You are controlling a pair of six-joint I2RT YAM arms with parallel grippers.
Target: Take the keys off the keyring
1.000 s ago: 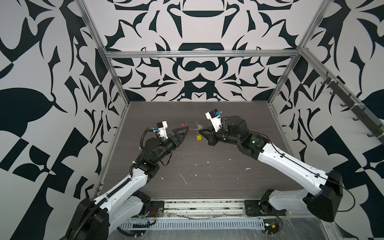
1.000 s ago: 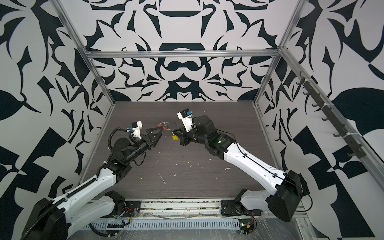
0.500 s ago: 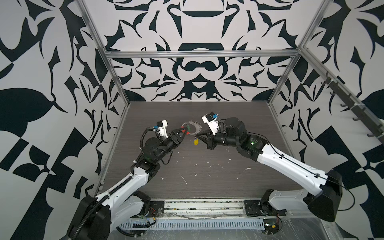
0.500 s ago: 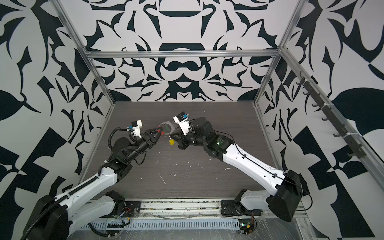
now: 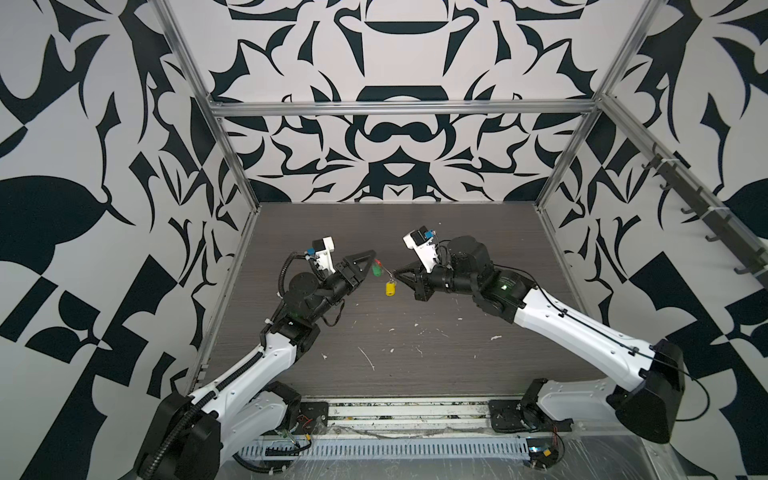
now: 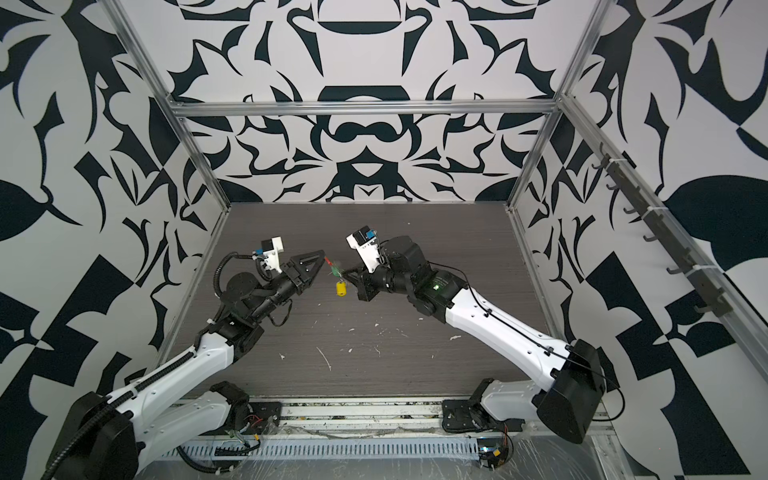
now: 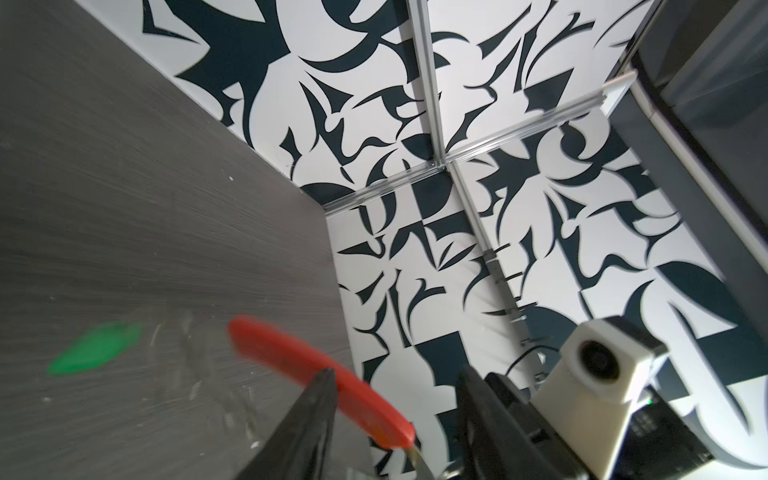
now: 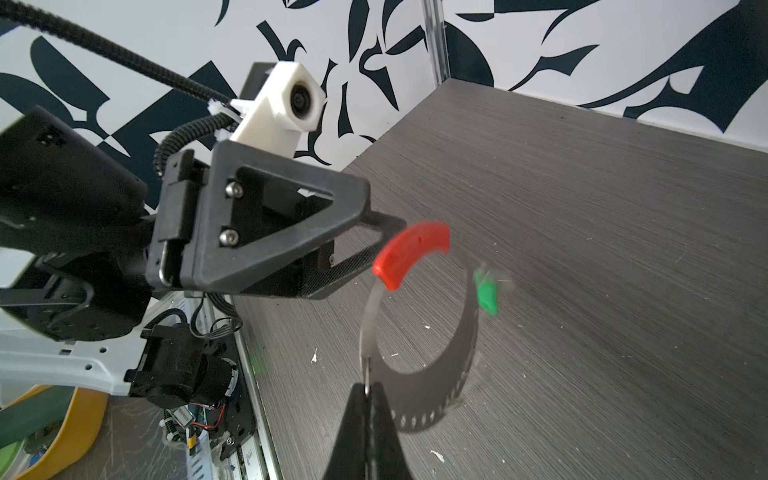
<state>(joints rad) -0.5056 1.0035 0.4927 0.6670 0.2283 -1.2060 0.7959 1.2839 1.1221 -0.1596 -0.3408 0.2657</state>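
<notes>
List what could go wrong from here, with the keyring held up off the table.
1. The right gripper pinches the keyring only by its thin metal band; a pull could twist it loose.
2. The left gripper is open around the red sleeve, not a key; closing may grab the sleeve.
3. The green key is blurred, probably swinging, so hard to catch.

Both top views looked down from high over the near edge of the table point(image 5: 415, 232), sharing almost the whole scene. The left wrist view peered past its own fingers point(image 7: 307, 424) at the right wrist camera point(image 7: 602, 365); the right wrist view stared back at the left wrist camera point(image 8: 291, 104), both catching the keyring point(image 8: 409, 251) close up.
</notes>
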